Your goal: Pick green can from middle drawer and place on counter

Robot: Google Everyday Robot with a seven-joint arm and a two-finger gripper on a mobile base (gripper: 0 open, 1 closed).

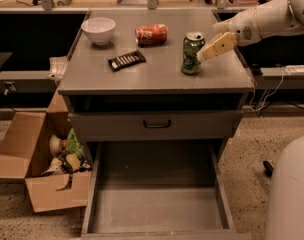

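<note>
The green can (pixel 192 54) stands upright on the tabletop (pixel 157 73) toward 3 o'clock, its label unreadable. The claw (pixel 204 53) touches its 3 o'clock side; whether it grips, I cannot tell.

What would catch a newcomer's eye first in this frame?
The green can stands upright on the right side of the counter, with the pincer against its upper right. Below, the middle drawer is pulled wide open, its floor bare. A red can lies on its side near the counter's back.
</note>
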